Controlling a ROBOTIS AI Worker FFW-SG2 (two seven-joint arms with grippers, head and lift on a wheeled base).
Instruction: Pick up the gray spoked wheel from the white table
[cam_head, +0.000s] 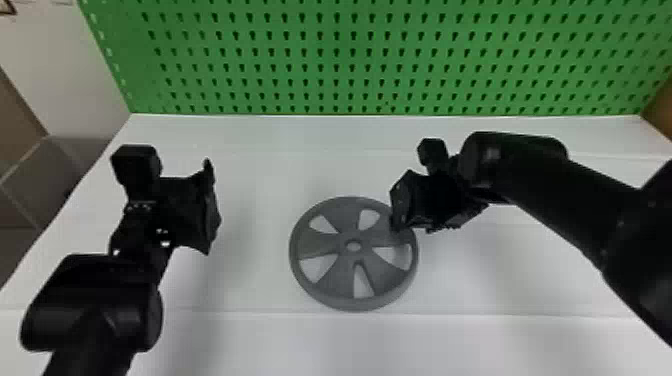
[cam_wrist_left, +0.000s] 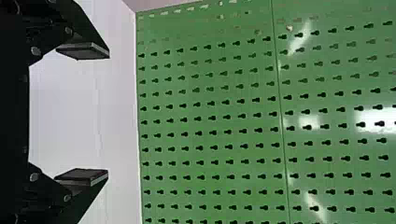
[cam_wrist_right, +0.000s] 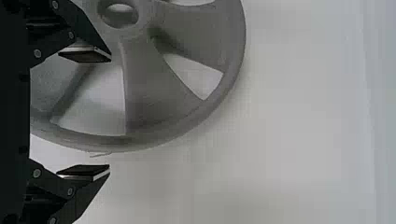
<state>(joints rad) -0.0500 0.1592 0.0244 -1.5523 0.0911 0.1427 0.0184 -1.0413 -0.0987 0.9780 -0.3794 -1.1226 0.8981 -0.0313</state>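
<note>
The gray spoked wheel (cam_head: 320, 245) lies flat on the white table (cam_head: 260, 295), and the same wheel (cam_wrist_right: 154, 88) shows large in the right wrist view. At the wheel's right rim in the head view is my right gripper (cam_head: 400, 215). In its own wrist view the right gripper (cam_wrist_right: 109, 113) is open, one finger over the wheel and the other outside the rim, with the rim between them. My left gripper (cam_head: 212, 205) stands open left of the wheel, apart from it; in its wrist view the left gripper (cam_wrist_left: 109, 113) has nothing between its fingers.
A green pegboard (cam_head: 350, 60) rises along the table's back edge, and it also fronts the left gripper as the pegboard (cam_wrist_left: 210, 135). Bare white tabletop lies between the left gripper and the wheel.
</note>
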